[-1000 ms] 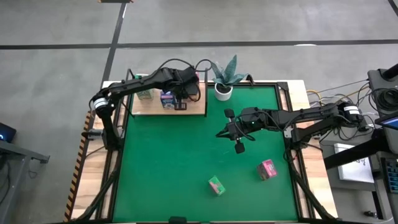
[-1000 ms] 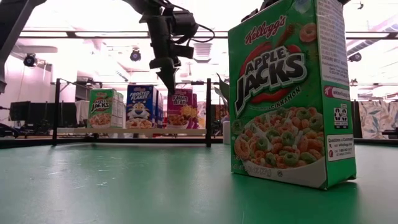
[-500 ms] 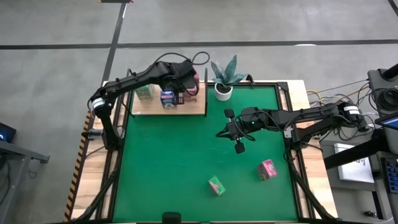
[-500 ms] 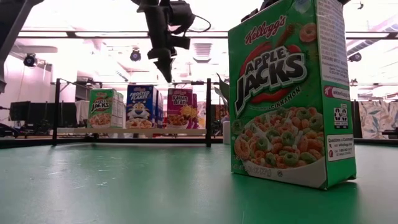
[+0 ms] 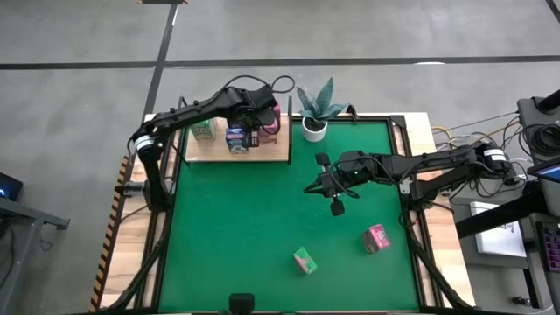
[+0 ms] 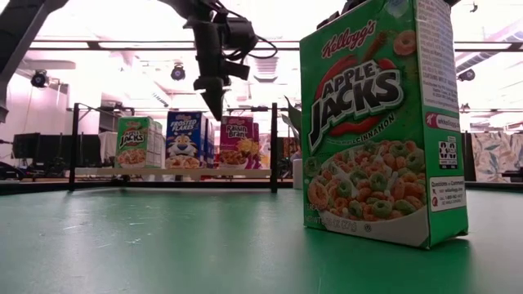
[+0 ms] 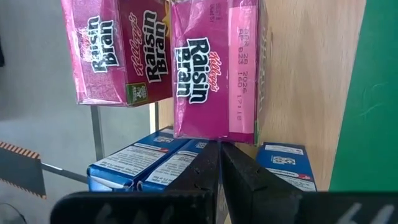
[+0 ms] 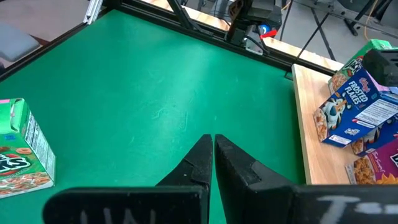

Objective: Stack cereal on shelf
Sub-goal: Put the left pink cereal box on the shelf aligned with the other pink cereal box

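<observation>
Left gripper (image 6: 214, 104): fingers pressed together, nothing held, hanging over the shelf (image 5: 262, 153), tip a bit lower than half a second back and swung slightly toward the post.
Shelf cartons: green (image 6: 139, 142), blue-and-white (image 6: 186, 139) and pink (image 6: 238, 141) cereal standing in a row right below that tip, none shifted.
Right gripper (image 5: 337, 207): fingers together, empty, parked mid-table, same spot as before.
Loose cartons: green box (image 5: 304, 261) and pink box (image 5: 376, 237) on the green felt (image 5: 236, 227) past the right gripper, well apart from the shelf, unmoved.
</observation>
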Controlling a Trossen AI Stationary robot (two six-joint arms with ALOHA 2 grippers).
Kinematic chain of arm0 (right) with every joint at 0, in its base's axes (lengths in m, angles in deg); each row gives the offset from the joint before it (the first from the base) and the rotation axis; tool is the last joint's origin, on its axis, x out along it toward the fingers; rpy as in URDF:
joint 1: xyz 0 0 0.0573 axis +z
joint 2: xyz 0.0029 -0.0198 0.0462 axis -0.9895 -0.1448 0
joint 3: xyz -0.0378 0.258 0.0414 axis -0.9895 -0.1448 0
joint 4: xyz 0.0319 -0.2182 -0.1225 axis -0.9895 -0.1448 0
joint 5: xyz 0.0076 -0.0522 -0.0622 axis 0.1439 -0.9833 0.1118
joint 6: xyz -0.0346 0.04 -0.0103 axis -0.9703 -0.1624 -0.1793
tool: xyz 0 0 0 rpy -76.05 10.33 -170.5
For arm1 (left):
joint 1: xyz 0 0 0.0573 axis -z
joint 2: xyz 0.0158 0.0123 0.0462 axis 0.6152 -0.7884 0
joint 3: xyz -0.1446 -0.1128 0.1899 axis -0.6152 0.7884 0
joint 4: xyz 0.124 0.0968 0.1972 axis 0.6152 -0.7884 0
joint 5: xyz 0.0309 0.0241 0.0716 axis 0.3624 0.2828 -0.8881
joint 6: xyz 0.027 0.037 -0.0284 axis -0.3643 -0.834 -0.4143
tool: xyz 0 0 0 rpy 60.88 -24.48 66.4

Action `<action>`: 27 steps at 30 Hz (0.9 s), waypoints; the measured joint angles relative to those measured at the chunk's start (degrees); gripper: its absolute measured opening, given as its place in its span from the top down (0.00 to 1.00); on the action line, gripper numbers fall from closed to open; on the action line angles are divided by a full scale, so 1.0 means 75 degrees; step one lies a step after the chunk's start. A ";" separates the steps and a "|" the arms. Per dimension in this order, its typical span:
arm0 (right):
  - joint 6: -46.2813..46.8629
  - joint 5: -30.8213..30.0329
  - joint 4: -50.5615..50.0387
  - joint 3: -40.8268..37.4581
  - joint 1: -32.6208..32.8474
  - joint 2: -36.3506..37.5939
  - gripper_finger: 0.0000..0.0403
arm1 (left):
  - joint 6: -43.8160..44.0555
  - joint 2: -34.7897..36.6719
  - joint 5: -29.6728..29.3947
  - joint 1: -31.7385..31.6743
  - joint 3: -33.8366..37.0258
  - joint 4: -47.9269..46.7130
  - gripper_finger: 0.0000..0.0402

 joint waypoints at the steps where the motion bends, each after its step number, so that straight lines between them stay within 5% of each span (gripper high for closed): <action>1: 0.0000 0.0000 0.0000 0.0000 0.0001 0.0000 0.98 | 0.0000 -0.0014 0.0000 0.0000 0.0000 0.0012 1.00; 27: 0.0000 -0.0003 0.0000 0.0000 0.0000 0.0000 0.98 | 0.0141 -0.0024 0.0157 0.0003 0.0007 0.0636 1.00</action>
